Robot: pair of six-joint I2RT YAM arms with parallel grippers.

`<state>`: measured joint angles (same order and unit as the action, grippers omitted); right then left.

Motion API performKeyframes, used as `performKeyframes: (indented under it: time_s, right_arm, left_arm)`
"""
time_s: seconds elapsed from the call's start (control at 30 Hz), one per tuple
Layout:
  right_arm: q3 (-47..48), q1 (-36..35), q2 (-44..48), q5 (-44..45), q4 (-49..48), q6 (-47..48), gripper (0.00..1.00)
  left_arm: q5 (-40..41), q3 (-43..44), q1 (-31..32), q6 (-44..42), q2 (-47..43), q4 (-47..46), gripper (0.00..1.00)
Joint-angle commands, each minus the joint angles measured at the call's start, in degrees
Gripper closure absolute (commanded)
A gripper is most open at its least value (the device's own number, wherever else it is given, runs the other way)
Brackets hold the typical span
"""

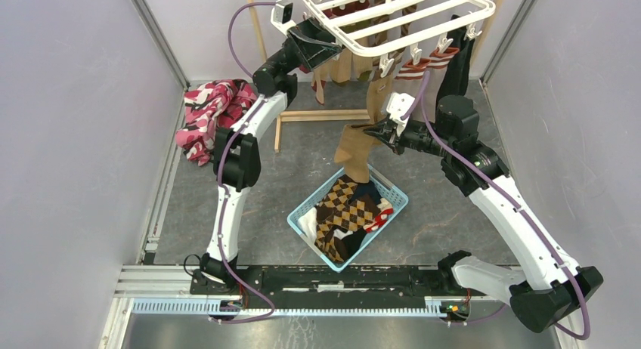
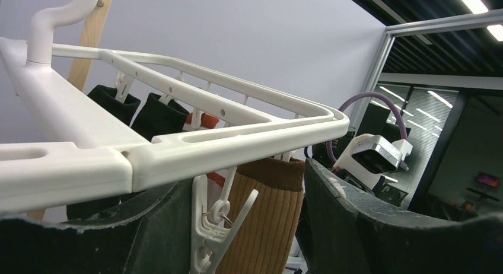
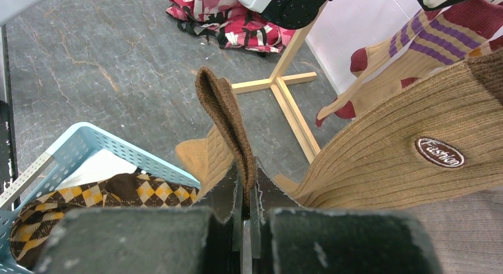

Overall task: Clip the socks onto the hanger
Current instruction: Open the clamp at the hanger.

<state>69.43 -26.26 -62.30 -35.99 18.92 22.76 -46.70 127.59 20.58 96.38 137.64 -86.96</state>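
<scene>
Plainly, right claw point(image 3: 246, 191) tight on tan sock point(image 3: 224, 108); left claw point(image 2: 246, 226) wide, apparently astride a hanger clip point(image 2: 207, 229).

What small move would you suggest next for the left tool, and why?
Probably pinch the left tool shut on the free clip hanging between its open fingers, to spread it: the right tool grips the tan sock by its cuff beneath the hanger.

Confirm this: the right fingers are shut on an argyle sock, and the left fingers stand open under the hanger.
Wrong sock. The right fingers are shut on a tan sock, at its brown cuff; the argyle sock lies in the basket, as the right wrist view shows. The left fingers do stand open under the hanger.
</scene>
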Motion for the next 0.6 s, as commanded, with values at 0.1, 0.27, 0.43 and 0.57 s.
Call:
performKeyframes:
  time_s: [0.1,0.27,0.43,0.57]
  right_arm:
    - [0.79,-0.15,1.04,0.48,-1.05,-0.35,1.0]
    - [0.96,-0.18,0.82,0.39,-1.1,-0.44,1.0]
    - [0.99,-0.15,0.62,0.3,-1.01,-0.44,1.0]
    - [0.97,-0.15,0.69,0.38,-1.06,-0.44,1.0]
  left_arm:
    - [-0.11,1.7,-1.3,5.75,0.7,-12.62,0.33]
    - [0.02,1.7,-1.38,5.76,0.7,-12.55,0.39]
    - [0.53,1.7,-1.51,5.83,0.7,-12.62,0.45]
    - [1.23,1.7,-1.66,5.75,0.7,-12.59,0.49]
